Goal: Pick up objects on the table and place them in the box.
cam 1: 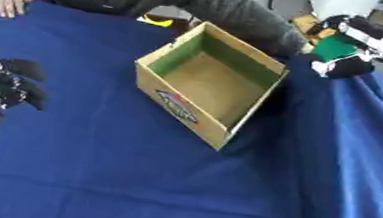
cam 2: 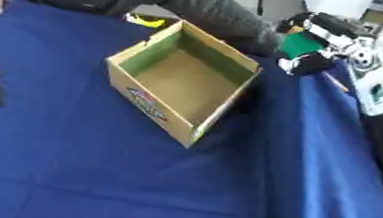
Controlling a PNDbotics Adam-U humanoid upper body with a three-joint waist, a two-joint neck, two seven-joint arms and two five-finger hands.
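An open cardboard box (cam 1: 210, 90) sits on a blue-covered surface (cam 1: 136, 176), a little toward the far edge and turned at an angle so one corner points to the near edge. Its inside looks bare, with a brown floor and a green inner wall on the far-left side. A colourful label (cam 1: 176, 107) marks its outer near-left wall.

The robot's right hand (cam 2: 305, 45) is at the far right corner of the surface, beyond the box and apart from it. Its fingers are curled round a green object (cam 2: 299, 44), which is held above the cloth near the surface's right edge.

The robot's left hand (cam 1: 8, 86) shows at the left edge of the surface, well apart from the box, with dark fingers curled and nothing in them.

A person's sleeve (cam 1: 239, 17) reaches across the far edge, ending just behind the box's right corner. A small yellow thing (cam 1: 157, 21) lies at the far edge, left of that sleeve.
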